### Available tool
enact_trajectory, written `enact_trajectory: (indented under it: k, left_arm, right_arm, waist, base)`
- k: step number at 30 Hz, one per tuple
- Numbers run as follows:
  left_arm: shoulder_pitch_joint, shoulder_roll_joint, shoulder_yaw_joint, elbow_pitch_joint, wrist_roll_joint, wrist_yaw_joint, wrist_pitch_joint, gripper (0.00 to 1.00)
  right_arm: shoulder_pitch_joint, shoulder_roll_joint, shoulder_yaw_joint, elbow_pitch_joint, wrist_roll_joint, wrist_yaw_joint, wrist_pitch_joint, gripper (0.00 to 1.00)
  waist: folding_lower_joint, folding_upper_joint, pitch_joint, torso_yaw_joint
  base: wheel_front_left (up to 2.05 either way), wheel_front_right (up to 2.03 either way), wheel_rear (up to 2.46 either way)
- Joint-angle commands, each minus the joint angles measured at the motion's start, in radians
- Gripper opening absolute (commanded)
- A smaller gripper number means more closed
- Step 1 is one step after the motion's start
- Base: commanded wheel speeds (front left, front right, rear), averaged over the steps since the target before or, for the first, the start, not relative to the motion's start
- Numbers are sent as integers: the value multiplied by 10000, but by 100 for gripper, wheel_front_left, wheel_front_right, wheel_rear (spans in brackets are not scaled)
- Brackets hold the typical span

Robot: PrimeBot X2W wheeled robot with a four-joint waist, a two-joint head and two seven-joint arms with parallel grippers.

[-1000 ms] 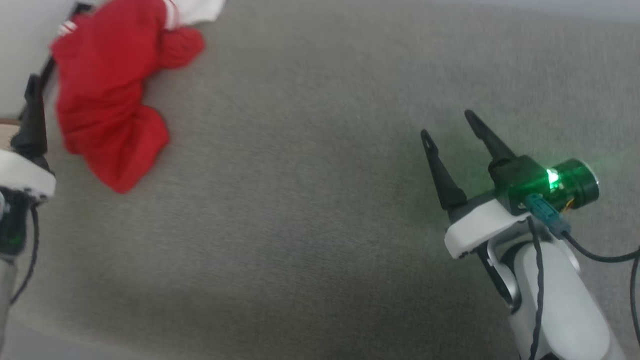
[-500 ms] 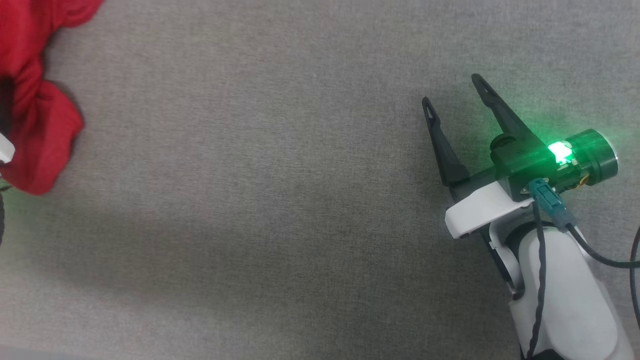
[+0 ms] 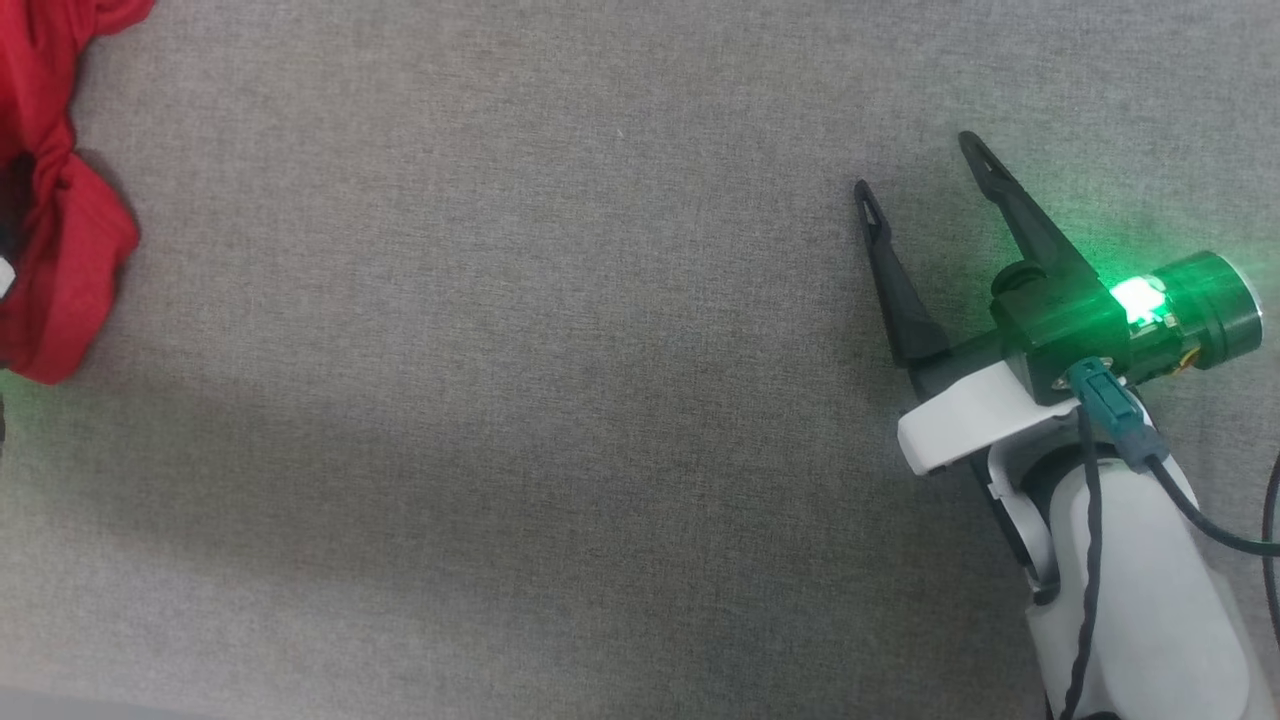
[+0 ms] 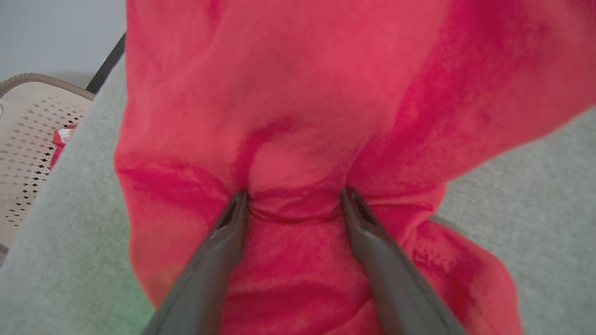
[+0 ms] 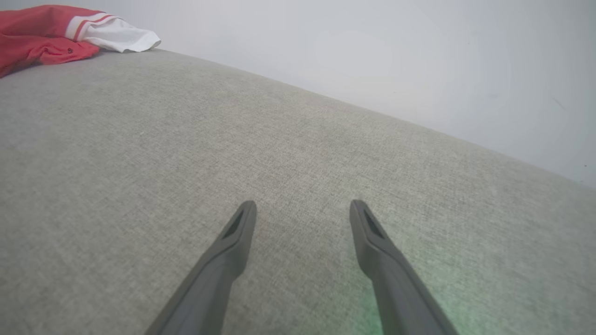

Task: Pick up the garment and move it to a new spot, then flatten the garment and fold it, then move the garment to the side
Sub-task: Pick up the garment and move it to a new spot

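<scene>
Garment (image 3: 45, 230): crumpled red heap at the far left edge of the head view, on the grey fabric-covered tabletop (image 3: 560, 420). Not flattened, not folded. Right wrist view shows its white sleeve end (image 5: 116, 38), red-striped, lying toward the far edge by the wall.

Left gripper (image 4: 294, 195): jaws wide, both fingertips pushed into the red cloth, a small ridge of fabric bunched between them. Not closed on it, so nothing is held. Right gripper (image 3: 918, 165): jaws wide, empty, over bare tabletop, well apart from the garment.

Handling, judged: thin knit jersey, light, limp, not fragile. Should drape and trail when lifted, and drag on the woven cover rather than slide. A pinch may take one layer or several; cannot tell how many lie under the fingertips.

Where to grip: the ridge between the left fingertips suits a plain carry to a new spot. For flattening, seams hold better: sleeve end, hem or shoulder, one per gripper. Pale perforated basket (image 4: 32, 139) sits beyond the tabletop edge; keep trailing cloth off it.
</scene>
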Motion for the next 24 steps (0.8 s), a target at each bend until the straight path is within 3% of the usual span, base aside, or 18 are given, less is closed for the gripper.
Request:
enact_trajectory:
  k: [1, 15, 24]
  left_arm:
    - [640, -425, -290, 270, -24, 47, 0, 0]
    - [-254, 1068, -742, -462, 251, 41, -2946, 0]
    - [-848, 1811, -1532, -1320, 576, 41, -3735, 0]
  right_arm:
    - [101, -16, -57, -23, -64, -7, 14, 100]
    - [342, -21, -362, 1031, 734, -7, -888, 100]
    - [579, -50, -437, 1786, 1316, -7, -1476, 100]
  waist:
    - [0, 0, -69, 38]
    - [0, 0, -1918, 171]
    - [0, 0, -3298, 261]
  base:
    - [0, 0, 0]
    - [0, 0, 0]
    - [0, 0, 0]
